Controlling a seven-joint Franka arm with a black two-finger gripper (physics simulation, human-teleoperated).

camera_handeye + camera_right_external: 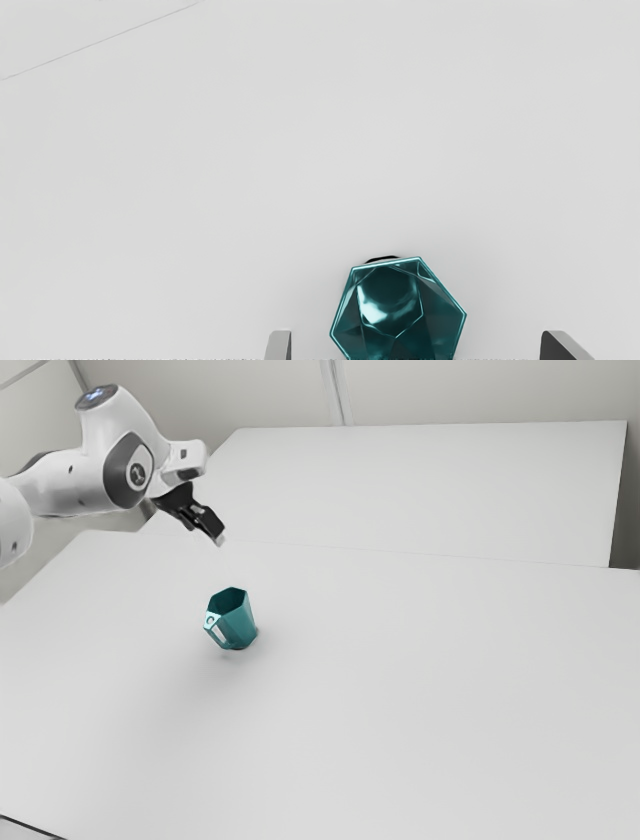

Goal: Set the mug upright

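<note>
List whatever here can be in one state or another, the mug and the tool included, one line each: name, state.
Mug: opening up, empty, and seemingly standing on its base, though a slight tilt cannot be ruled out; not held.
Tool: open, fingers wide apart, above the mug and not touching it.
Arm: bent, reaching in from the exterior view's left.
</note>
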